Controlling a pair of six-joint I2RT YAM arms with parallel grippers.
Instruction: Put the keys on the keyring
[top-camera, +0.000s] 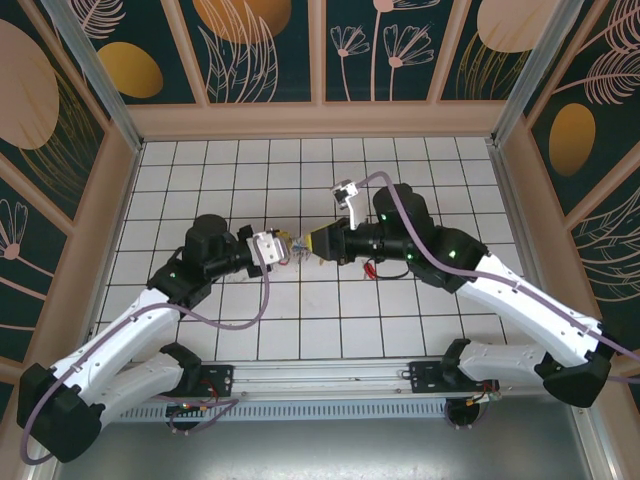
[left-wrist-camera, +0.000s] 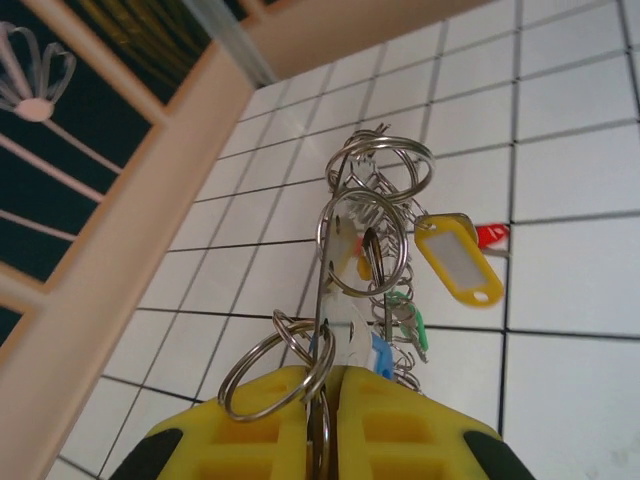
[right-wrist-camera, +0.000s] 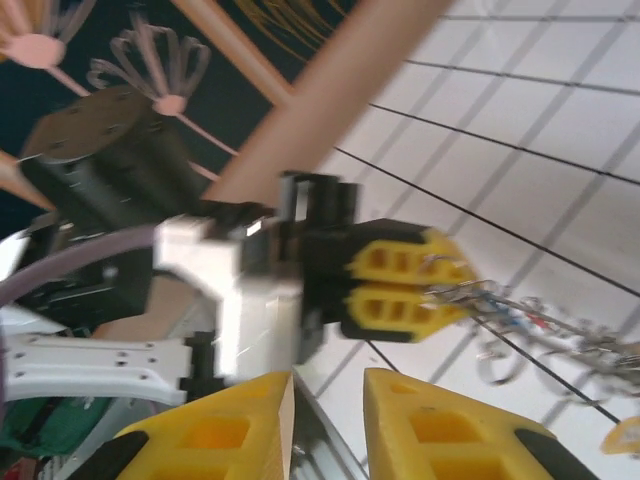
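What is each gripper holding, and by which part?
Left gripper pinches the keyring by one end of its flat metal strip, rings and keys hanging from it. Right gripper is open, holding nothing.

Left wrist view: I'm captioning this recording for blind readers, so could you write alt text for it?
The left gripper, yellow jaws shut, pinches a silvery keyring hung with keys tagged yellow, green and blue. Behind are white floor tiles and a wooden rail.

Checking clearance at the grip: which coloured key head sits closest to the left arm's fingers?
The blue head, right at the fingers pinching the keyring; the green head hangs farther out, the yellow head and red head farther still.
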